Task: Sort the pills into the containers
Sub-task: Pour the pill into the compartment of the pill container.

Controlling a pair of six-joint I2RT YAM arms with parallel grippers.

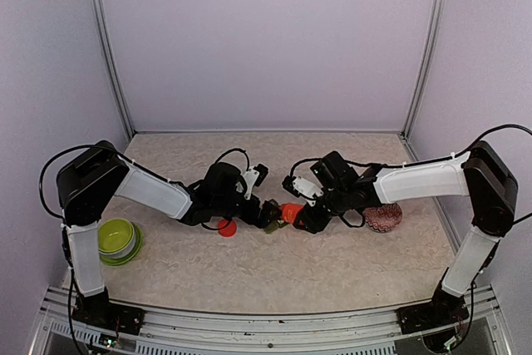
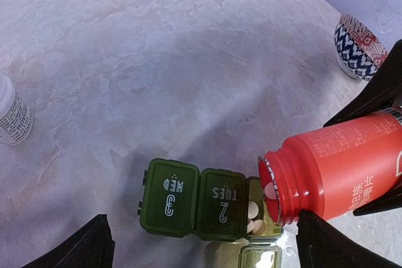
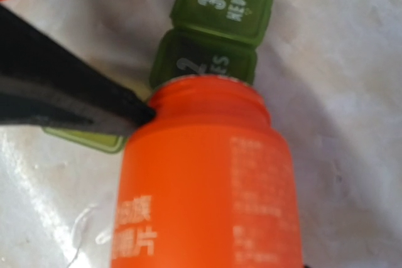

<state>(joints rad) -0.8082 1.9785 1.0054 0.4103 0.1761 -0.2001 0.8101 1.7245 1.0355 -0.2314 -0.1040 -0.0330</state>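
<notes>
The containers (image 2: 196, 200) are a dark green strip on the table, with the lids "3 WED" and "2 TUES" shut. The third compartment (image 2: 256, 216) is open and holds a few pale pills (image 2: 254, 209). My right gripper (image 1: 312, 215) is shut on a red bottle (image 2: 342, 167), tilted with its open mouth over that compartment. One pill (image 2: 270, 188) sits in the mouth. My left gripper (image 2: 204, 249) stands open, its fingers (image 2: 85, 246) on either side of the strip and apart from it. In the right wrist view the bottle (image 3: 207, 186) hides the open compartment.
A red cap (image 1: 226, 228) lies just left of the strip. Stacked lime-green bowls (image 1: 119, 240) sit at the near left. A patterned bowl (image 1: 383, 218) stands partly under the right arm. A white bottle (image 2: 12, 114) stands further off.
</notes>
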